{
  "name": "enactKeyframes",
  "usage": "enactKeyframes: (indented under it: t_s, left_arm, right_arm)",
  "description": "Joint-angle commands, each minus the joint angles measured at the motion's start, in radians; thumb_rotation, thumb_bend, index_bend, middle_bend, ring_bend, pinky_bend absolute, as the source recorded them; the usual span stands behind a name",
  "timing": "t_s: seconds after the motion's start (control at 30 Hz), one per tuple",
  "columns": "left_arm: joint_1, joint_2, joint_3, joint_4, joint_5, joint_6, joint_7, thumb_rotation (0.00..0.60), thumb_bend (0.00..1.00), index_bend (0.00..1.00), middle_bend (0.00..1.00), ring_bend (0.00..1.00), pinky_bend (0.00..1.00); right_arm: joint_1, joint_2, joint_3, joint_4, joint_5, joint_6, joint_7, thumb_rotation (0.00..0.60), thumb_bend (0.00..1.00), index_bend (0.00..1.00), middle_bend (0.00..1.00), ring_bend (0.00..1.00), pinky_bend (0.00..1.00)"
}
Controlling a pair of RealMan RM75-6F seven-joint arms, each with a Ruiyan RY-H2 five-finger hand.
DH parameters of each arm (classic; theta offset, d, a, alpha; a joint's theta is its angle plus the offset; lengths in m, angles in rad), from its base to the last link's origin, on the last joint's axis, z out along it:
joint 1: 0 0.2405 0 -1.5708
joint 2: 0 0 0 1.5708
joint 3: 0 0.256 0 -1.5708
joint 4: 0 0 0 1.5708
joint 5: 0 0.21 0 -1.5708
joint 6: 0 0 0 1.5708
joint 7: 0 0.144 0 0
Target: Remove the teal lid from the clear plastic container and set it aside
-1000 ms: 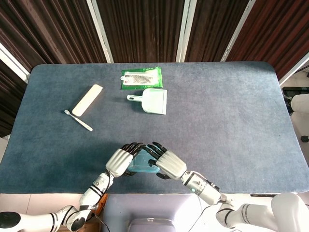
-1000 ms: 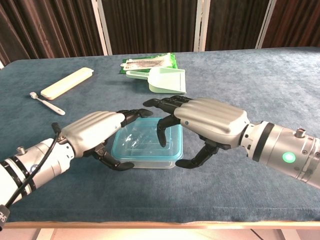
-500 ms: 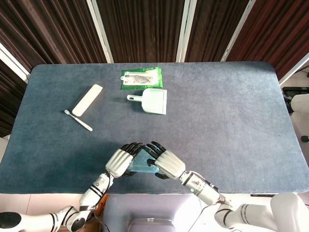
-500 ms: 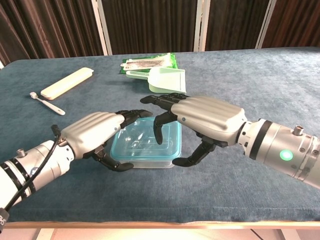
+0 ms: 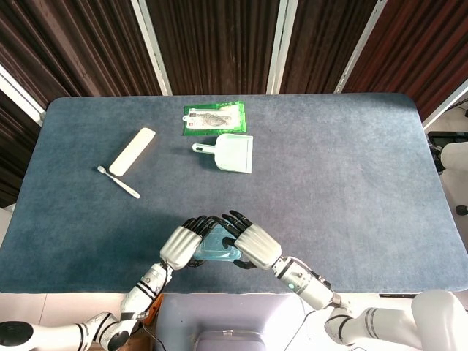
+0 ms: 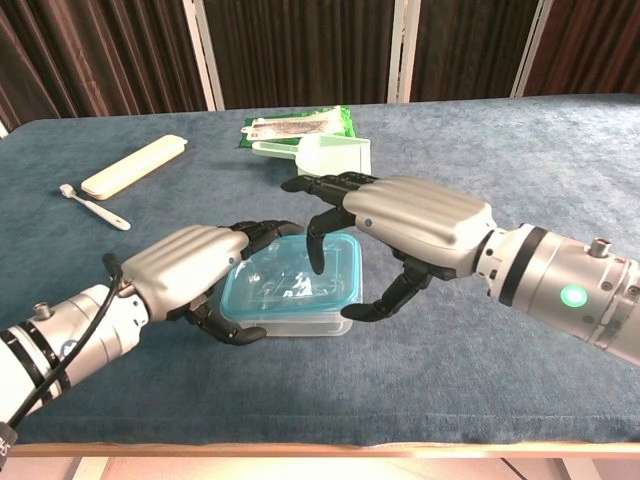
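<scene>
Right hand (image 6: 420, 228) arching over the lid (image 6: 290, 280), fingertips held in the air above it, thumb hooking under the near right corner; prying at the lid rather than spread free. Having crept leftward and risen slightly over the last second, and the lid's right side now seeming tipped up a little, suggesting the seal beginning to give, though not certain. Left hand (image 6: 190, 268) clamping the box (image 6: 300, 326) from its left side, fingers curling over the rim, thumb underneath, bracing. Lid not yet off; peeling probably just starting.

Lid: translucent teal plastic, rounded square, glossy with glints. Box: clear, shallow, sitting near the front edge of the table (image 5: 351, 183), covered in matte blue felt-like cloth. Farther back: pale green dustpan (image 5: 232, 153), green packet (image 5: 213, 117), cream case (image 5: 132, 151), toothbrush (image 5: 118, 182).
</scene>
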Motion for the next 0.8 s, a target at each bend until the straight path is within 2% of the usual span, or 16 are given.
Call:
enactKeyframes:
  t_s: [0.03,0.47,0.8]
  left_arm:
    - [0.002,0.005,0.005,-0.008,0.006,0.003,0.002,0.600,0.27,0.00,0.81,0.57,0.82]
    - [0.011,0.037,0.023,-0.045,0.029,0.011,-0.006,0.600,0.27,0.00,0.81,0.57,0.82]
    - [0.017,0.065,0.023,-0.063,0.037,0.018,-0.033,0.600,0.28,0.00,0.81,0.57,0.82]
  right_arm:
    - [0.002,-0.003,0.004,0.006,0.003,0.003,0.002,0.600,0.37,0.58,0.06,0.00,0.00]
    - [0.011,-0.041,0.022,0.087,-0.024,0.069,-0.002,0.600,0.44,0.59,0.07,0.00,0.00]
    - [0.018,-0.083,0.003,0.182,-0.066,0.117,0.024,0.600,0.48,0.62,0.09,0.00,0.00]
